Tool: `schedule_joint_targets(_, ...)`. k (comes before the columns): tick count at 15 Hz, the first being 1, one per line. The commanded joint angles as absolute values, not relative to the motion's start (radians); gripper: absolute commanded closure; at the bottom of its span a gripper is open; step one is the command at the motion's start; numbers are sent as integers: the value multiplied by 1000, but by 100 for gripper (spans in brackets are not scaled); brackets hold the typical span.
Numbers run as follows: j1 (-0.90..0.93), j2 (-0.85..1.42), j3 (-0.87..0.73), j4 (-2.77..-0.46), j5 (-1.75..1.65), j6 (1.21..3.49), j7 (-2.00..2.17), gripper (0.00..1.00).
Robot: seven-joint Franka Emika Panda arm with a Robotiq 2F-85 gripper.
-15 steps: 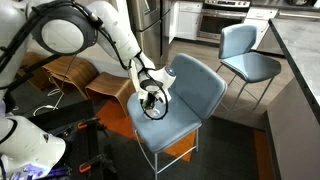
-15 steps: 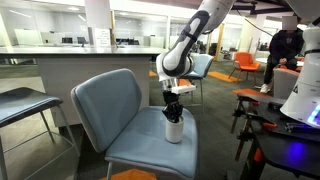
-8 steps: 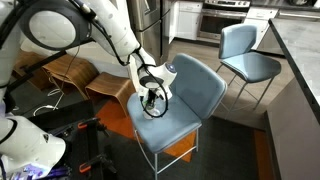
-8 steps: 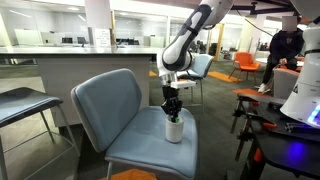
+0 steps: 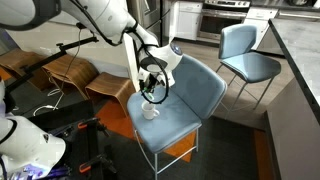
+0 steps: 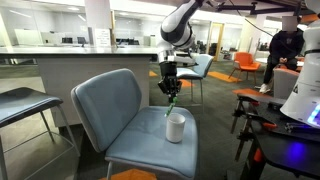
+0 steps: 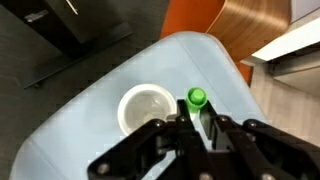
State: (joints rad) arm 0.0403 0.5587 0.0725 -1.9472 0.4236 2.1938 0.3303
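green marker (image 7: 197, 97) pinched in gripper (image 6: 170, 90) above white cup (image 6: 176, 127)

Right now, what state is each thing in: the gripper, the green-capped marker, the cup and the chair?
gripper: shut on the green-capped marker, up above the seat.
green-capped marker: held in the air, near the cup's rim.
white cup: upright on the seat, looks empty.
blue chair: upright, bearing the cup.
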Motion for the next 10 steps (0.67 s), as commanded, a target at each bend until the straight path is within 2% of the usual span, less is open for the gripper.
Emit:
schedule_joint_targets(1,50,515,54,-1930,427,2108,385,95)
schedule_joint_targets(7,118,608,-38,-1850,258,2263,494,95)
schedule_joint_targets(10,155,726,-101,-1736,172,2220,637,95)
